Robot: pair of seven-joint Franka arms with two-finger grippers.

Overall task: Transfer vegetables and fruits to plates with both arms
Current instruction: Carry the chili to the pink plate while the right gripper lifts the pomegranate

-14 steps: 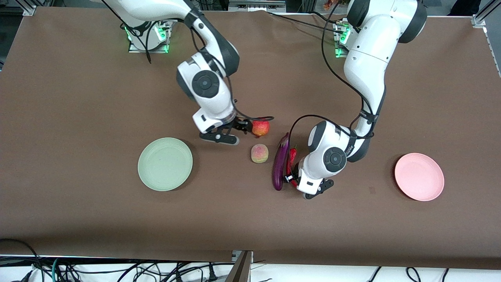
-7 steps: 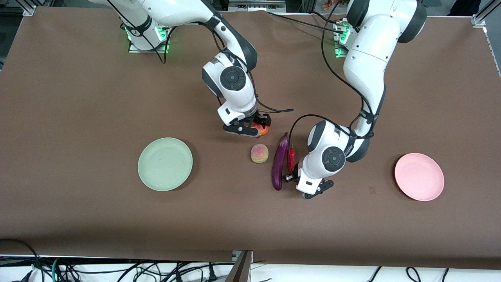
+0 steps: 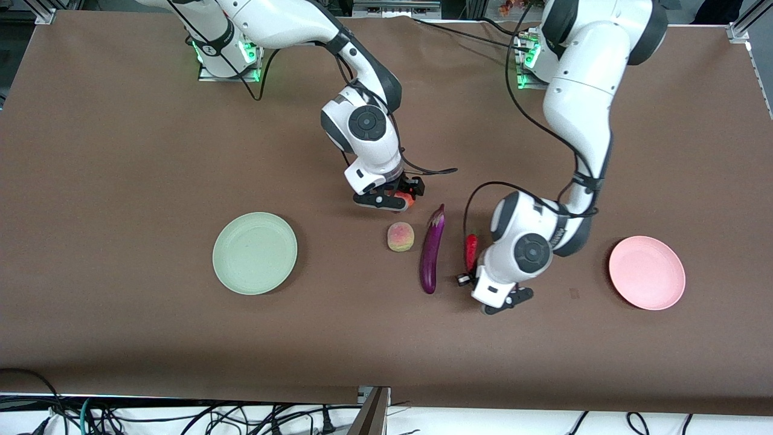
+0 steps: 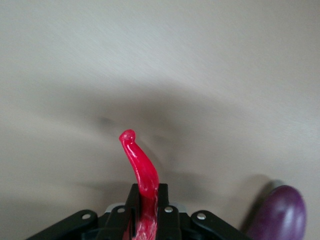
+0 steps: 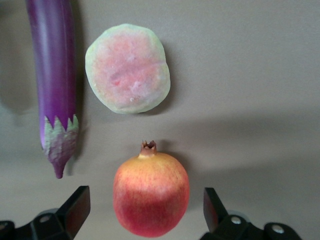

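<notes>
A red chili pepper (image 4: 142,172) is clamped between the closed fingers of the left claw (image 4: 144,210), its glossy, curved body jutting out past the fingertips above the bare brown desk (image 3: 121,151). In the front view the chili pepper (image 3: 471,250) is seen beside the left arm's wrist, raised over the desk between the eggplant and the pink plate (image 3: 647,273); its green stem is barely made out there.

The eggplant (image 3: 432,250) is laid lengthwise on the desk near the middle, long, glossy and deep purple, with a pale, jagged stem cap at the end farther from the front camera. Just beside it, toward the right arm's end, the peach (image 3: 400,236) is found: small and round, pink in the centre and yellow-green at the rim.

The right claw (image 5: 145,215) is held wide open around the pomegranate (image 5: 151,194), one finger on either side with gaps showing, so nothing is gripped. The pomegranate is red-orange shading to yellow near its small brown crown, and rests on the desk farther from the front camera than the peach.

The mint green plate (image 3: 255,252) is set toward the right arm's end, well apart from the fruits.
</notes>
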